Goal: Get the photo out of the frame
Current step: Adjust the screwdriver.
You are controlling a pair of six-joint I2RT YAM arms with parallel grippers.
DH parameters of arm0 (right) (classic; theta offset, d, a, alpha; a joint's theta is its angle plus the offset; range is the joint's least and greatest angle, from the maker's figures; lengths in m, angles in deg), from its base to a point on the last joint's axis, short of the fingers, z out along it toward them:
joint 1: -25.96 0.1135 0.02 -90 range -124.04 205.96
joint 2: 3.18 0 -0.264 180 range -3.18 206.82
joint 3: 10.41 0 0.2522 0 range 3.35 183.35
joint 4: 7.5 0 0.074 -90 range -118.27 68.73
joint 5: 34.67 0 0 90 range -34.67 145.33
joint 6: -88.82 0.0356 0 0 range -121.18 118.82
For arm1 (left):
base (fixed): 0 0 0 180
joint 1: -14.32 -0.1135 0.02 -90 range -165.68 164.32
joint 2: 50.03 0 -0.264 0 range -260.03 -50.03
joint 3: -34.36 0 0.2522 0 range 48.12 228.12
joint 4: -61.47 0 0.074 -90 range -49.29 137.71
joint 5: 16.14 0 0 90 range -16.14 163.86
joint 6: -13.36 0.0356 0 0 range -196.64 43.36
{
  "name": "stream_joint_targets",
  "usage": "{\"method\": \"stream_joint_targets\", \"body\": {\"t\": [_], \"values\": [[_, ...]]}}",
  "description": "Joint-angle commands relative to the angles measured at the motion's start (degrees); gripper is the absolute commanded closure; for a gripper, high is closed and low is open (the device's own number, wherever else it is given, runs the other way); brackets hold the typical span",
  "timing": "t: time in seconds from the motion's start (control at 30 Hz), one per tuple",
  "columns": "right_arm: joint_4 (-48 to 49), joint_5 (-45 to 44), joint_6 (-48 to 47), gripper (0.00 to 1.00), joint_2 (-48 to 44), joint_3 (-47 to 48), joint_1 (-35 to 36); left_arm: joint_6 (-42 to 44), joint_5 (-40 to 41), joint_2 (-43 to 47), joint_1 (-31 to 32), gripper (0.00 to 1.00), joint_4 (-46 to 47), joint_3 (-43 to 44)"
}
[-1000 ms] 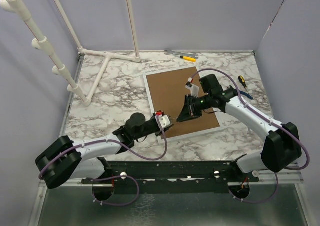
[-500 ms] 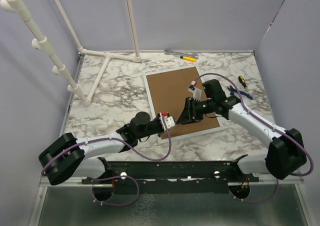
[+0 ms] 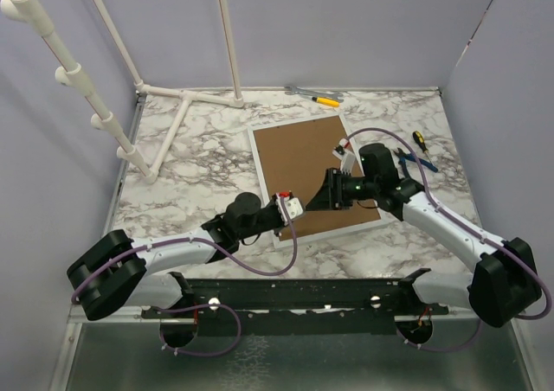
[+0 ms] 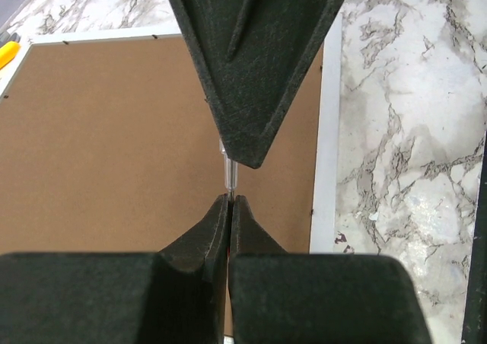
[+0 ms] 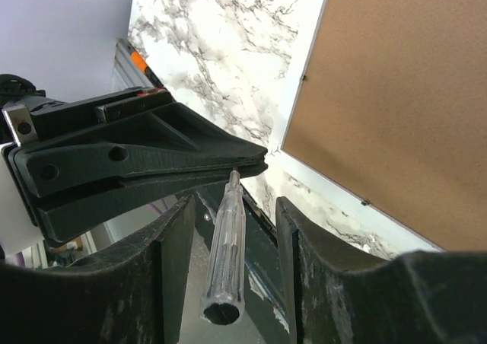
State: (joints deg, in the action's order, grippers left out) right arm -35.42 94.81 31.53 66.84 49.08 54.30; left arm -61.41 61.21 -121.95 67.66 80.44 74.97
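Frame [image 3: 262, 183] lay face down on the marble table [image 3: 190, 175], brown backing board [image 3: 299, 157] uppermost. That is the side that has to be opened, so the placing suits the task. Photo not visible; presumably under the board inside the frame, cannot confirm.

Both grippers sat over the near part of the frame. Right gripper [image 3: 327, 192]: fingers stood apart on either side of a clear-handled screwdriver [image 5: 224, 253], gaps showing, no hold on it. Left gripper [image 4: 230, 199]: closed tight, pinching the screwdriver's narrow end — the tool was carried by that pinch alone. Judged a regrasp, with the right arm keeping the tool.

Small dark tabs [image 5: 303, 77] pinned the board to the rim — likely the tool's target. Board not yet lifted.
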Motion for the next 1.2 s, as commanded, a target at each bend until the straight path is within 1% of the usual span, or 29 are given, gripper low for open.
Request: {"method": "stream_joint_targets", "body": {"t": [0.0,0.23,0.27,0.3,0.37,0.5,0.6,0.7,0.77,0.87,0.97,1.0,1.07,1.17], "values": [[-2.0,0.8,-4.2,0.50,2.1,3.5,0.1,-0.3,-1.2,1.3,0.2,1.00,-1.0,0.3],[-4.6,1.2,-6.3,0.51,3.4,5.6,0.2,0.5,-1.6,2.4,0.3,1.00,-3.0,0.3],[-4.7,1.5,-6.4,0.54,3.7,5.7,0.1,0.5,-1.5,2.4,0.3,1.00,-3.4,0.4],[-4.8,1.7,-6.3,0.58,4.0,5.8,0.2,0.6,-1.5,2.4,0.3,1.00,-3.5,0.6],[-5.1,2.1,-6.4,0.62,4.4,6.0,0.1,0.7,-1.6,2.3,0.3,1.00,-3.8,0.7],[-5.8,2.4,-6.9,0.64,5.1,6.2,0.2,0.8,-1.5,2.2,0.3,1.00,-4.1,0.8],[-6.3,2.5,-7.4,0.76,5.3,6.6,0.2,0.8,-1.3,2.4,0.3,1.00,-4.3,0.9],[-7.5,2.3,-7.8,0.94,6.1,7.2,0.1,0.8,-1.0,2.5,0.3,0.99,-4.5,0.9],[-8.2,1.4,-7.8,0.99,6.2,7.5,0.2,0.3,-0.4,2.6,0.3,0.85,-4.5,0.8],[-7.9,-1.9,-7.0,0.99,5.6,7.0,0.1,-1.6,0.8,3.4,0.3,0.57,-4.5,0.6],[-6.8,-6.0,-5.9,0.99,4.9,6.0,0.1,-5.4,4.0,5.2,0.3,0.42,-4.5,0.0],[-6.0,-6.9,-5.6,0.99,4.6,5.4,0.1,-7.7,5.6,6.1,0.3,0.39,-4.4,-0.3],[-3.7,-8.3,-4.7,0.99,4.1,4.1,0.1,-13.2,8.4,7.8,0.3,0.30,-4.5,-1.1],[1.8,-9.9,-3.0,0.99,3.6,1.0,0.1,-24.7,17.7,10.3,0.2,0.06,-8.1,-1.4]]}}
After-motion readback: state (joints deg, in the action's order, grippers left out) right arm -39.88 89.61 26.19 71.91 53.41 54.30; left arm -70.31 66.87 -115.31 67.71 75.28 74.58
